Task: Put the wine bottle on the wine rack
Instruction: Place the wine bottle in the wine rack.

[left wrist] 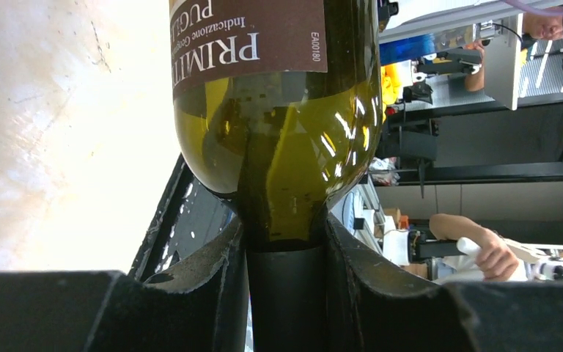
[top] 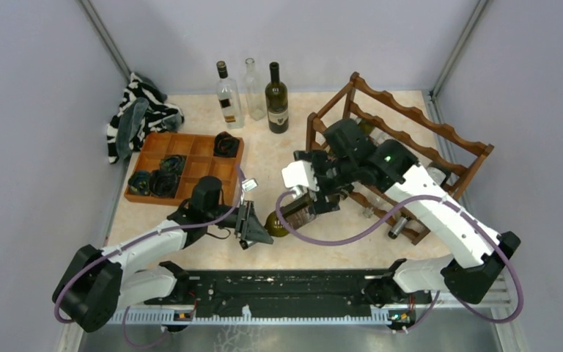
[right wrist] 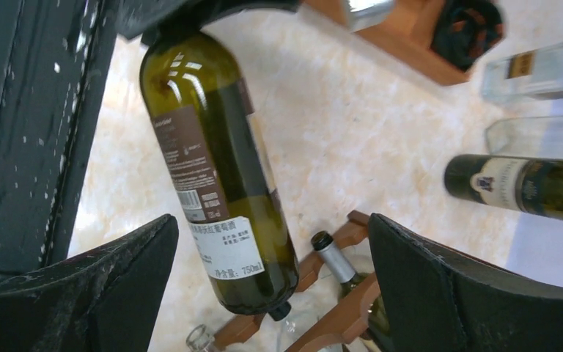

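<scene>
Lower centre, the left gripper (left wrist: pixel 286 253) clamps the neck of the green wine bottle (left wrist: pixel 278 147); the right gripper (right wrist: pixel 271 275) spreads wide, flanking its base.

A beige marbled table (top: pixel 278 158) carries three upright bottles (top: pixel 254 92) along its far edge, a dark wooden wine rack (top: pixel 440 136) at right, a compartment tray (top: pixel 190 155) at left and, behind it, what appears to be striped cloth (top: pixel 135 114).

I count three standing bottles (top: pixel 229 99) (top: pixel 254 88) (top: pixel 277 99), one lifted green wine bottle (right wrist: pixel 220 161), one wine rack (top: pixel 481 150), one compartment tray (top: pixel 190 147), one striped cloth (top: pixel 135 110).
</scene>
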{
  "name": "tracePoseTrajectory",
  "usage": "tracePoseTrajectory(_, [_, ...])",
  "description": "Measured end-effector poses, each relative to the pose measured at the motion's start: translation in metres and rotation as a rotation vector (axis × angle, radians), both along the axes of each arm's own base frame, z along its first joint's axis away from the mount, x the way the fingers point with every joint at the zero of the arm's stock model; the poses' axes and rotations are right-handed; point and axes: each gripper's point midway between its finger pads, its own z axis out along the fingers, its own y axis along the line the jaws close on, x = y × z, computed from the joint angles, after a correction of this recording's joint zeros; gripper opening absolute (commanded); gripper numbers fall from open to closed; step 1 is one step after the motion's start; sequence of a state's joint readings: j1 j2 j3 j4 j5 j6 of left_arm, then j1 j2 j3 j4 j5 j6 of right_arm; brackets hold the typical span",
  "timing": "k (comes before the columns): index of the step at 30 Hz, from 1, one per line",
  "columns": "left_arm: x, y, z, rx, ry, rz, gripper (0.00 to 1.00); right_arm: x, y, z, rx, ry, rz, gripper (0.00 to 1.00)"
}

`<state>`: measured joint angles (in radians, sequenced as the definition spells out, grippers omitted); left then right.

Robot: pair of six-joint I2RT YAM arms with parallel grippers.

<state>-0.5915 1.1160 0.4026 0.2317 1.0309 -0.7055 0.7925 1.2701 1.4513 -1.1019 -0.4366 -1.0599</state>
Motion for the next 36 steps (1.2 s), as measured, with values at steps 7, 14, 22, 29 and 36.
tracePoseTrajectory(7, [0.015,-0.003,0.009,-0.012,-0.1,0.065,0.0,0.032,-0.004,0.09,0.286,0.017,-0.176,0.97])
tracePoseTrajectory(14, [0.043,-0.009,0.02,-0.012,-0.224,0.159,0.0,0.06,-0.01,0.14,0.492,0.069,-0.368,0.95])
tracePoseTrajectory(22, [0.069,-0.018,0.029,-0.013,-0.323,0.204,0.0,0.081,-0.016,0.149,0.567,0.121,-0.475,0.95])
tracePoseTrajectory(29, [0.082,-0.023,0.028,0.007,-0.362,0.215,0.0,0.081,-0.015,0.15,0.581,0.137,-0.481,0.95])
tracePoseTrajectory(36, [0.09,-0.025,0.021,0.051,-0.398,0.221,0.0,0.085,-0.016,0.145,0.58,0.139,-0.491,0.95])
